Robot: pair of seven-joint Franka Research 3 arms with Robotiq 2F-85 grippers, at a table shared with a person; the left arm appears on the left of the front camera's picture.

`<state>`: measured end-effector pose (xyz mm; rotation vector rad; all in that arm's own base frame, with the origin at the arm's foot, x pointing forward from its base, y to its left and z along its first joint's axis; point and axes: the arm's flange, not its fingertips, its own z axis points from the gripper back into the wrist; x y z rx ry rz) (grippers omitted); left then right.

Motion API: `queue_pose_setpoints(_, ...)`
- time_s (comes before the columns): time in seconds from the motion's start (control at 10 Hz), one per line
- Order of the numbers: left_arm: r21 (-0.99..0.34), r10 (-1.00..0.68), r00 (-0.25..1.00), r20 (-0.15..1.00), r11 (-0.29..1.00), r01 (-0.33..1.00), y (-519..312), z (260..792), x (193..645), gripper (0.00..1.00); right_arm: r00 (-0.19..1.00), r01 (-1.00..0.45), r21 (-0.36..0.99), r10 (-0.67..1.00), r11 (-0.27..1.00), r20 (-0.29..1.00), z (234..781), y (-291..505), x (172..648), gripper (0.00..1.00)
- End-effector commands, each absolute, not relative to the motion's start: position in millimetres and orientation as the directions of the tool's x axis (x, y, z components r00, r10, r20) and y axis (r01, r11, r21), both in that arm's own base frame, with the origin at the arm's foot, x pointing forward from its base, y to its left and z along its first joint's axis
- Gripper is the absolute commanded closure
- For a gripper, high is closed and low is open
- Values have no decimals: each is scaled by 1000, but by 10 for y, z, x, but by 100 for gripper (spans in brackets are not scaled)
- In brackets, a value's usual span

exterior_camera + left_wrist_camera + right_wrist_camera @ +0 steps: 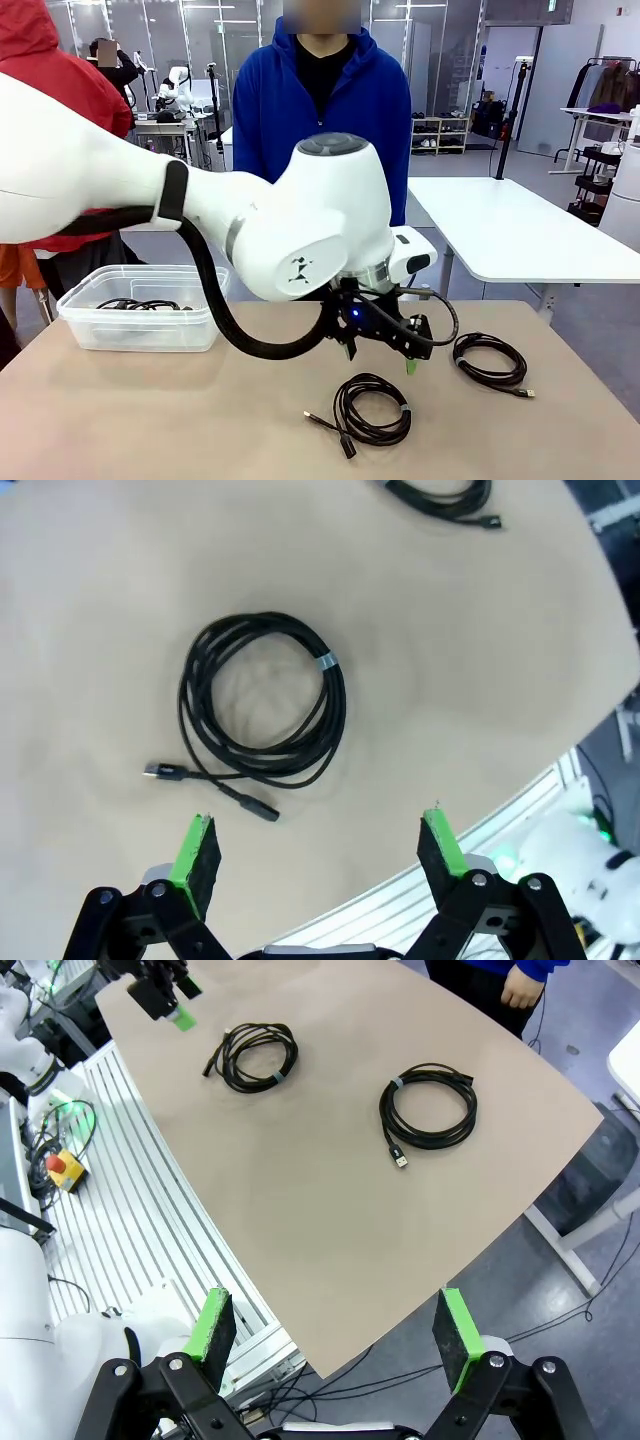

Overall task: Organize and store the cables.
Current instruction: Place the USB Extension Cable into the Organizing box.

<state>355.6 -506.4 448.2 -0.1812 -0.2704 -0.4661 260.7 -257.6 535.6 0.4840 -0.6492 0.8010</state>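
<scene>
On the table (150, 420), one cable (335, 705) lay near the left gripper (318, 830), jaws wide and empty, second cable (432, 1144) well apart, more cables (140, 304) in the bin (130, 335), right gripper (335, 1305) wide too, empty

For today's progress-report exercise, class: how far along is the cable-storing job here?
Done: a black cable lies in the clear bin. In hand: nothing; the open left end effector hovers above the near cable. Left: that one and the far cable, both on the table.
</scene>
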Motion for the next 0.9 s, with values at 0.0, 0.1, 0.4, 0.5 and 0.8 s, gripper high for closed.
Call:
queue_pose_setpoints(0.0, -88, -458, 828, 324, 857, 508, -5011, 4609, 3500, 0, 523, -779, 156, 493, 607, 695, 5372, -2561, 2605, 0)
queue_pose_setpoints(0.1, -88, -458, 828, 324, 857, 508, -5011, 4609, 3500, 0, 523, -779, 156, 493, 607, 695, 5372, -2561, 2605, 0)
queue_pose_setpoints(0.4, -104, -434, 844, 314, 868, 485, -5072, 4554, 3548, 0, 523, -779, 156, 493, 607, 695, 5372, -2561, 2605, 0)
queue_pose_setpoints(0.5, -164, -392, 860, 328, 873, 460, -5230, 4494, 3588, 0, 523, -779, 156, 493, 607, 695, 5372, -2561, 2605, 0)
queue_pose_setpoints(0.8, -121, -245, 936, 252, 952, 281, -5590, 4234, 3726, 0, 523, -779, 156, 493, 607, 695, 5372, -2561, 2605, 0)
